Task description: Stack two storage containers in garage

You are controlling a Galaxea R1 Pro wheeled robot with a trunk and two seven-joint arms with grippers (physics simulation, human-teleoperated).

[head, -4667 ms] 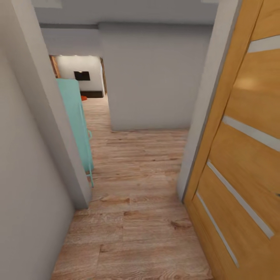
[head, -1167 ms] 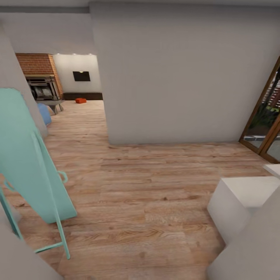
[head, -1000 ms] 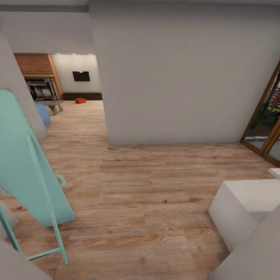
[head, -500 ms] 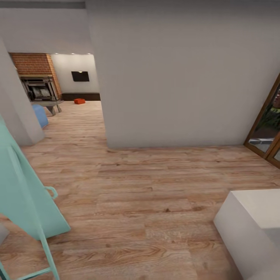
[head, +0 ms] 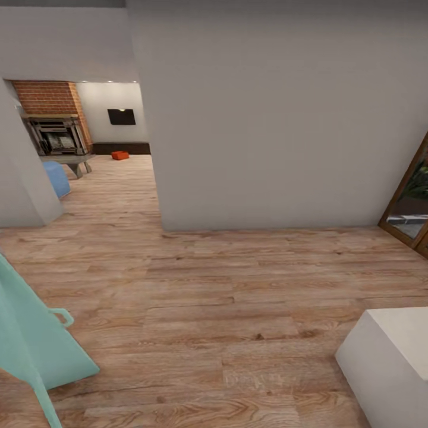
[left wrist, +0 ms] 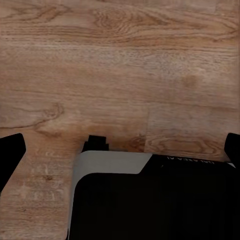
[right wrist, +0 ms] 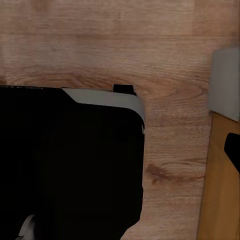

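With both claws' state impossible to tell, the robot risked clipping the grey wall corner [head: 159, 220] while heading toward a distant orange-red storage container [head: 120, 155].

The floor [head: 238, 285] was matt, grained wood plank, the walls [head: 273, 119] smooth matt plaster-white, the chimney [head: 50, 98] rough red brick, the turquoise board [head: 30, 345] smooth and matt, and the door frame [head: 407, 184] glossy varnished wood.
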